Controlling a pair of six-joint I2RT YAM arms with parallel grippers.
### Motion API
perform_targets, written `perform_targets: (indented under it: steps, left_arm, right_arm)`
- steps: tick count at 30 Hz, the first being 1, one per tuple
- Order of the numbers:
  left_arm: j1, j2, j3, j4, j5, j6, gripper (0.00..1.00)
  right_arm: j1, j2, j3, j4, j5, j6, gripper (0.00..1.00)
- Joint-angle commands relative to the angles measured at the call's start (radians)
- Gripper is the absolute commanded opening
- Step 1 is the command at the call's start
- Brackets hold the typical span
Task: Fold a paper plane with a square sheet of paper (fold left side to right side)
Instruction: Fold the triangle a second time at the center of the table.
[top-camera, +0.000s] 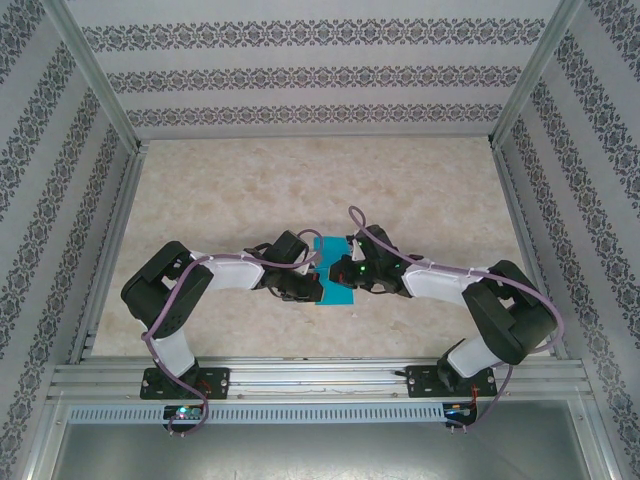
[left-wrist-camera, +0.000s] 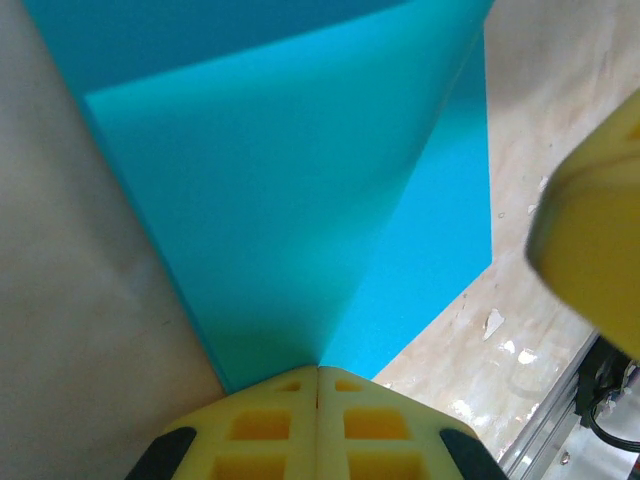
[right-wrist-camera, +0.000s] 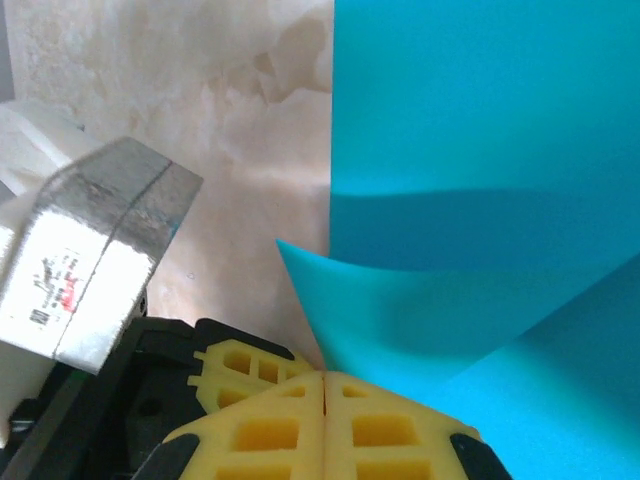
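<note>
While the square sheet of paper (top-camera: 335, 290) lies in the middle of the worktop (top-camera: 250, 190), partly lifted, your left fingers (left-wrist-camera: 260, 425) pinch one side of it and your right fingers (right-wrist-camera: 380, 430) pinch a curled corner. You seem to be doing the left-to-right fold. Next, carry the left side over, match the edges, then press.

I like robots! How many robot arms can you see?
2. The left arm reaches in from the left, the right arm from the right, meeting at the blue paper mid-table.
</note>
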Motion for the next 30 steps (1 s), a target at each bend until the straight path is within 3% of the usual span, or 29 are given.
perform_targets:
  steps: [1,30]
  left_arm:
    - [-0.007,0.03,-0.021,-0.036,-0.037,0.0,0.01]
    - [-0.007,0.057,0.004,-0.126,-0.078,-0.056,0.0]
  right_arm:
    - [0.018,0.033,0.001,0.023,0.032,-0.001,0.0]
    - [0.027,0.138,0.0,-0.006,0.073,-0.038,0.0]
